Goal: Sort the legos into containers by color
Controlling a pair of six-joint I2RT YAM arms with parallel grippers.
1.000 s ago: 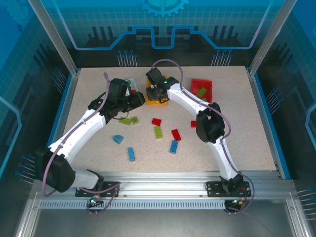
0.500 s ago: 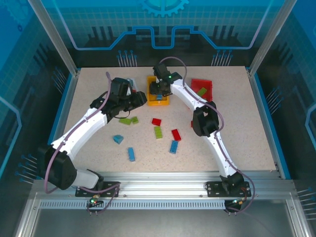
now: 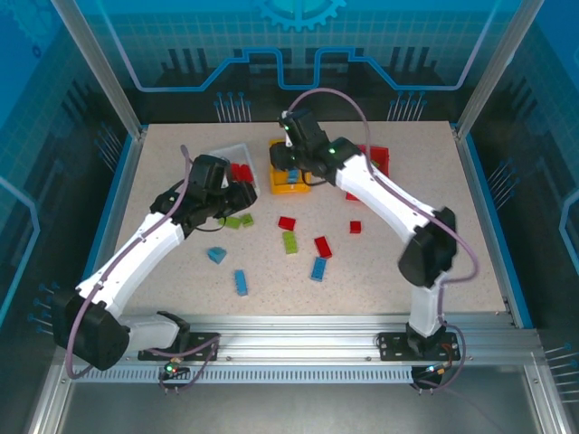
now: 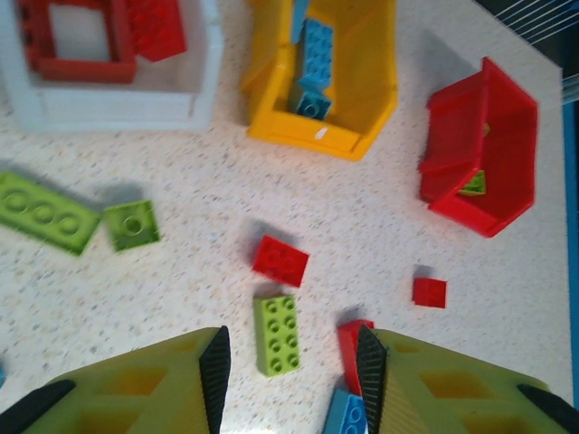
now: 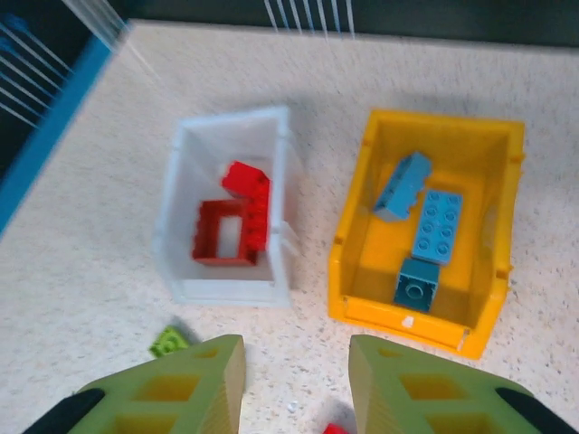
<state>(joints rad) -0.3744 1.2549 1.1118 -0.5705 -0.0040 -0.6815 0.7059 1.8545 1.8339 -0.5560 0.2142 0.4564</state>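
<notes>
The top view has my left gripper open above the table, just near of the white bin. In the left wrist view its open fingers hang over a lime green 2x4 brick, a red brick and a blue brick. The white bin holds the red frame. My right gripper is open and empty, above the table by the near end of the yellow bin, which holds blue bricks. A green brick lies in the red bin.
Loose bricks lie across the middle: a long green, a small green, reds, a small red, and blues. The three bins stand in a row at the back.
My left gripper has drawn back toward the near left, uncovering the white bin. The right arm's elbow has swung out to the right while its gripper stayed by the yellow bin.
</notes>
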